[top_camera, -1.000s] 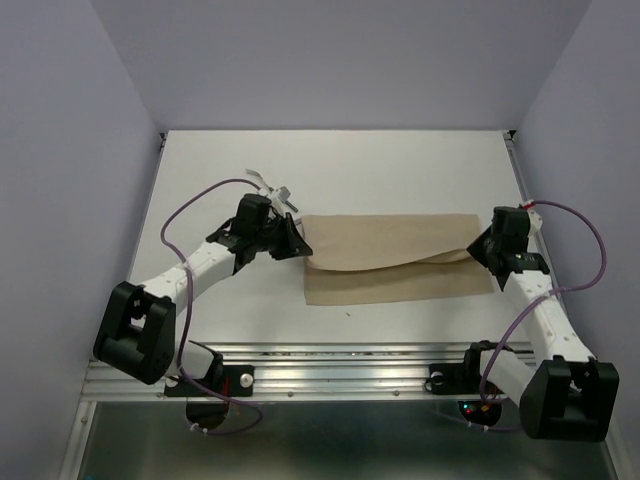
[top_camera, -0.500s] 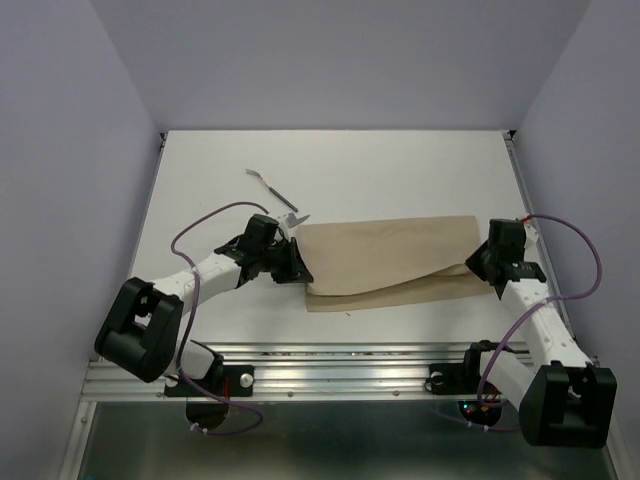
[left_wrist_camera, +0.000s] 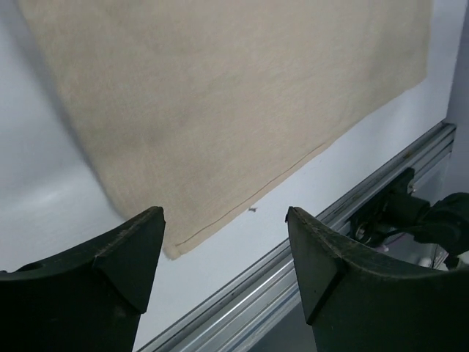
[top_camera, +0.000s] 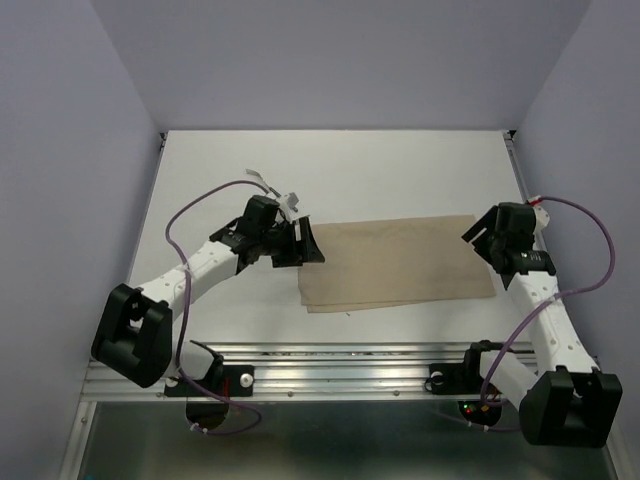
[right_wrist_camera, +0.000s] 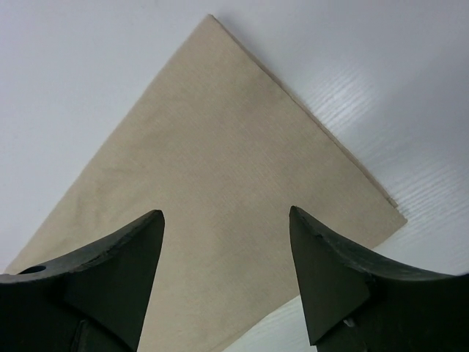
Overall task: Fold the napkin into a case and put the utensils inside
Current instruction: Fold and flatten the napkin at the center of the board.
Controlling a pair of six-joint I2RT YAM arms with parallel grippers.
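Note:
The beige napkin lies flat on the white table as a folded oblong, its upper layer nearly covering the lower one. My left gripper hovers at its left end, open and empty; in the left wrist view that gripper hangs over the napkin near a front corner. My right gripper stands open at the right end; in the right wrist view it frames the napkin with nothing between the fingers. The utensils peek out behind the left wrist, mostly hidden by it.
A metal rail runs along the table's near edge, also seen as the rail in the left wrist view. Purple cables loop beside both arms. Lilac walls close in the table on three sides.
Both grippers have opened and let go of the napkin's upper layer, which now lies flat. Both wrists are still near the cloth ends.

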